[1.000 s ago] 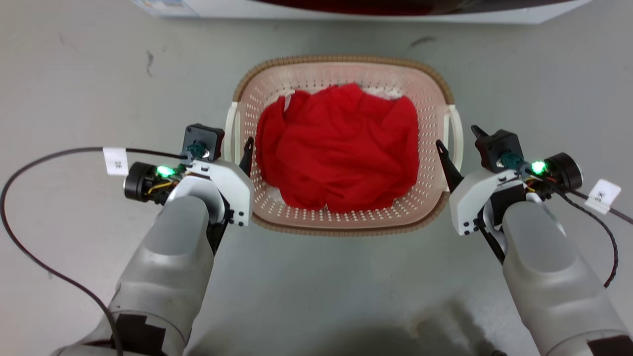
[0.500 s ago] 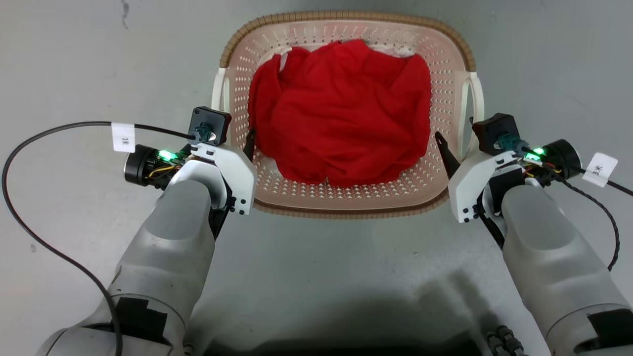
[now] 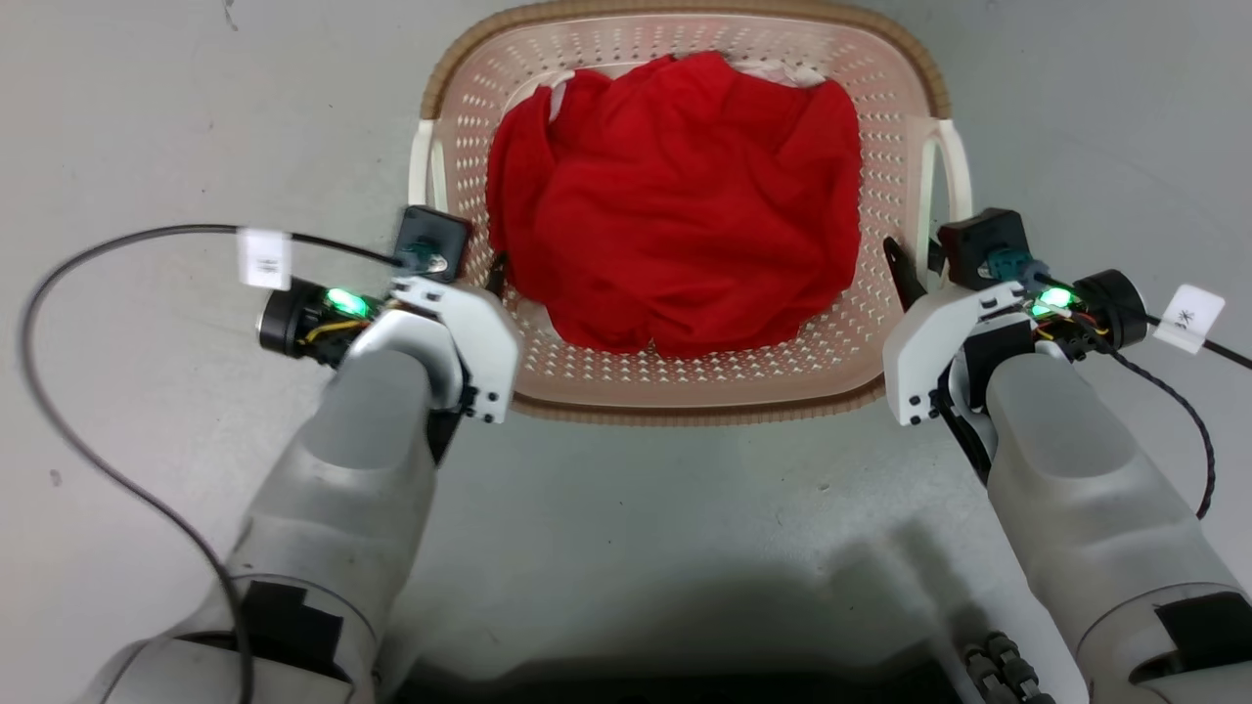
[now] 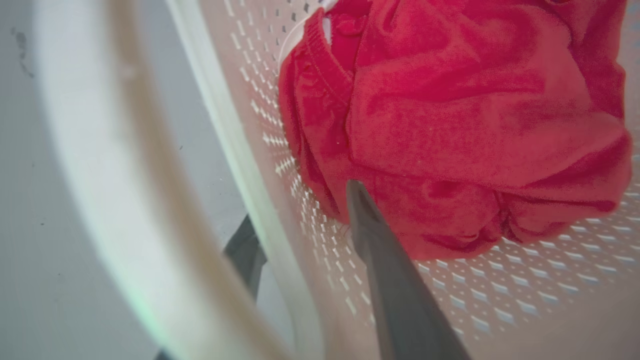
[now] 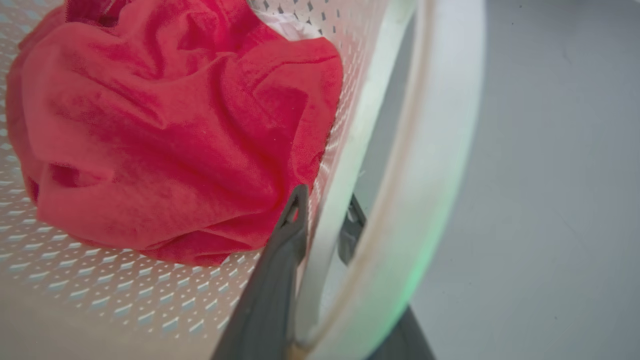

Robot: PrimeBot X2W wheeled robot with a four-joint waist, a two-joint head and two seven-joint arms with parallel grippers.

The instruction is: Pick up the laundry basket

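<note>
Since a second ago the head camera has shifted, so the laundry basket (image 3: 685,409) shows larger and higher in that view, its far rim cut by the top edge. Against the basket itself, the right claw (image 5: 326,195) has drawn its two fingers closer together.

The basket lies straight ahead of the robot, between its two forearms, over the grey floor (image 3: 685,548); whether it rests on the floor cannot be told. A crumpled red cloth (image 3: 675,196) fills most of it.

The right claw is clenched on the basket's right wall, just below the right side handle (image 3: 961,166): one finger (image 5: 280,260) lies inside, against the perforated wall and clear of the cloth, and the other (image 5: 352,235) is outside, behind the pale rim band.

The left claw (image 4: 299,205) straddles the left wall near the left side handle (image 3: 423,186), one finger inside by the cloth, the other outside. Whether it presses the wall cannot be told.
</note>
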